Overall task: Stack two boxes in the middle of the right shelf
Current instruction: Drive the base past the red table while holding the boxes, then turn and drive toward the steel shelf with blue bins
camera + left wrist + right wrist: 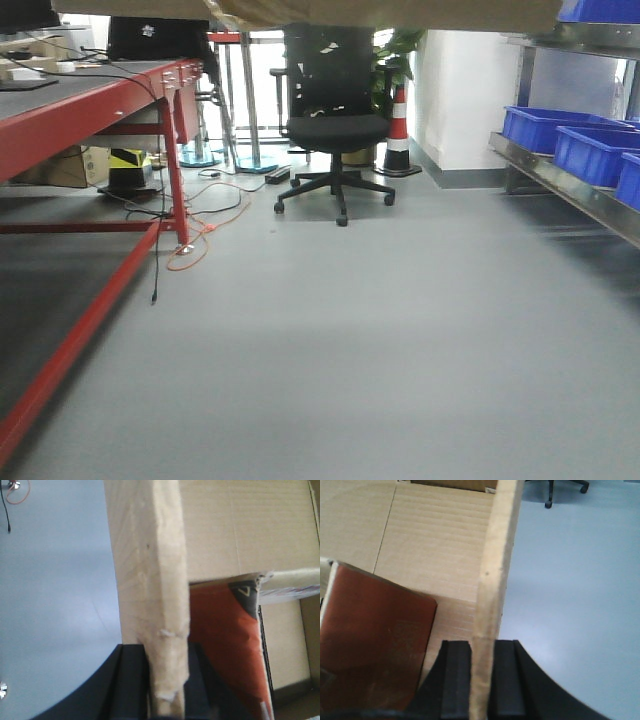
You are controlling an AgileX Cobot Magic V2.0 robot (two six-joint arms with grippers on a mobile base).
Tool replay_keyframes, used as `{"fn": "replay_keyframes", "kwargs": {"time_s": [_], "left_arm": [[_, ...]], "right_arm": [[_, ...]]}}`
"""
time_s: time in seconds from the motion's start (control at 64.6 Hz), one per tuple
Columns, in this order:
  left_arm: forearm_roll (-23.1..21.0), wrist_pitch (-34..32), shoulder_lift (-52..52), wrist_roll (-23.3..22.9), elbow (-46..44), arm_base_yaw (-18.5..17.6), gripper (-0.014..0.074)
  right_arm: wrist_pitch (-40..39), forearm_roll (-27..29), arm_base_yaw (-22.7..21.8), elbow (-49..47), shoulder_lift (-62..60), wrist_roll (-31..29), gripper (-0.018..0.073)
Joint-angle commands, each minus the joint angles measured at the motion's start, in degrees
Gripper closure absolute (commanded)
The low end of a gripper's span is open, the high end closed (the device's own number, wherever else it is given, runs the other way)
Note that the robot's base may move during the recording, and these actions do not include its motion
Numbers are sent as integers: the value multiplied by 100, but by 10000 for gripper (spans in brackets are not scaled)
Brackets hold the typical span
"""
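I hold one open brown cardboard box by two of its walls. In the left wrist view my left gripper [167, 652] is shut on the upright wall edge of the box [145, 555]. My right gripper [481, 647] is likewise shut on the opposite wall of the box [435, 540]. A red-brown box stands inside on the box floor. In the front view the box's underside [380, 12] fills the top edge. The right shelf [560, 175] shows as steel boards at the right; I cannot tell which board is the middle one.
Blue plastic bins [590, 150] stand on the lower steel board. A red-framed table [90, 110] runs along the left, with cables [200, 230] on the grey floor. A black office chair [335, 120] and a striped cone [398, 135] stand ahead.
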Motion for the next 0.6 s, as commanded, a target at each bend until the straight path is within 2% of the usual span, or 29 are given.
{"fn": "replay_keyframes", "kwargs": {"time_s": [0.0, 0.588], "left_arm": [[-30, -359, -88, -9, -91, 9, 708], [-30, -359, -88, -9, -91, 9, 708]], "right_arm": [[-269, -262, -59, -41, -26, -36, 713], [-342, -262, -59, -41, -26, -36, 713]]}}
